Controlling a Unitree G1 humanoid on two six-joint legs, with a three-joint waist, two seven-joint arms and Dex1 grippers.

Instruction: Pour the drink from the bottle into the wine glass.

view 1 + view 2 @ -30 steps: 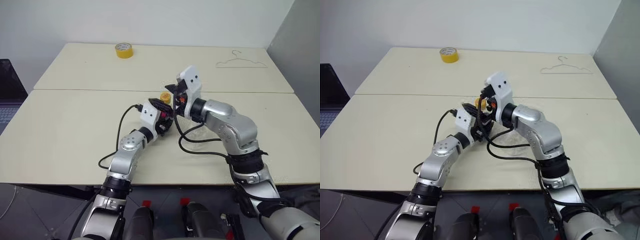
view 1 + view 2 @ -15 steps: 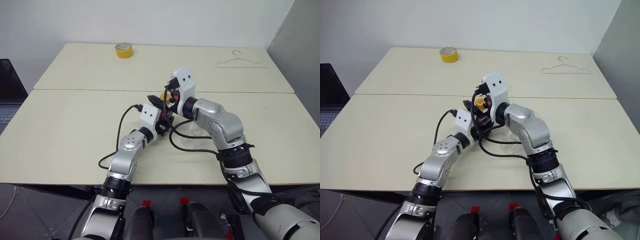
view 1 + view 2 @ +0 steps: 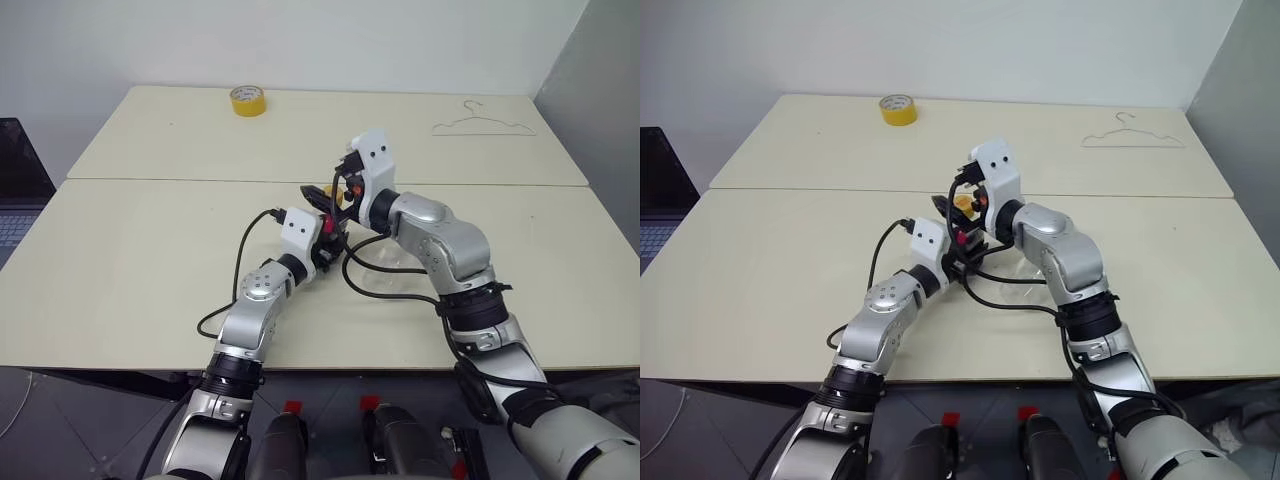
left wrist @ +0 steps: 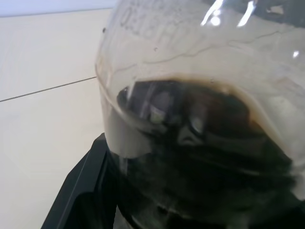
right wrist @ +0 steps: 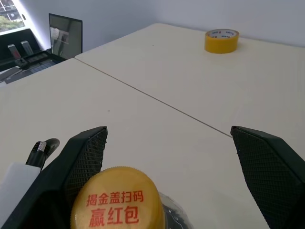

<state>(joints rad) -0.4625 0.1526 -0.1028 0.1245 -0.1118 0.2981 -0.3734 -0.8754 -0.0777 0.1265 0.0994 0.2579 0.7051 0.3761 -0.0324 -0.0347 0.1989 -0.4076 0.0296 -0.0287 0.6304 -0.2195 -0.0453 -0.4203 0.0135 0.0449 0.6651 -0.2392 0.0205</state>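
Progress: my right gripper (image 5: 167, 157) has edged forward, jaws spread wide astride the yellow cap (image 5: 118, 199), ready to unscrew. My left gripper (image 3: 322, 243) stays clenched on the bottle (image 4: 200, 119), table centre, tape roll (image 3: 248, 99) at eleven o'clock.

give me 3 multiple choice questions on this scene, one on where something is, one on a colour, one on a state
1. Where is the tape roll?
A. on the far table, away from the arms
B. inside the wine glass
C. in the right pincer

2. What colour is the bottle's cap?
A. blue
B. yellow
C. white

3. How does the right pincer stand?
A. shut on the tape roll
B. shut on the hanger
C. open, fingers on either side above the cap

Answers:
1 A, the head views show it lying near the far edge.
2 B, the right wrist view shows a yellow cap with red print.
3 C, its two black fingers stand wide apart around the cap.
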